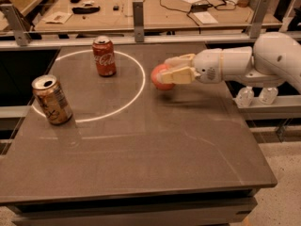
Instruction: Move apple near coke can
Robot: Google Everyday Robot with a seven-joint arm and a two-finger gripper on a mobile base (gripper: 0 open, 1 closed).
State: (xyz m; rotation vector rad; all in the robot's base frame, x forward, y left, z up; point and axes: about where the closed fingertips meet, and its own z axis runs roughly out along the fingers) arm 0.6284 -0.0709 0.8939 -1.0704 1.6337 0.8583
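Note:
The apple (pixel 159 77) is orange-red and sits between my gripper's cream fingers, just above the dark table. My gripper (pixel 175 69) reaches in from the right and is shut on the apple, right of the white painted circle. The red coke can (pixel 104 56) stands upright inside the circle at the back, about a can's height to the left of the apple.
A tan-gold can (pixel 51 99) stands upright at the left on the circle's line. The table (pixel 141 154) ends in a metal rail at the back. A bench with cables and small items lies behind. Two small bottles (pixel 256 96) sit on a ledge at the right.

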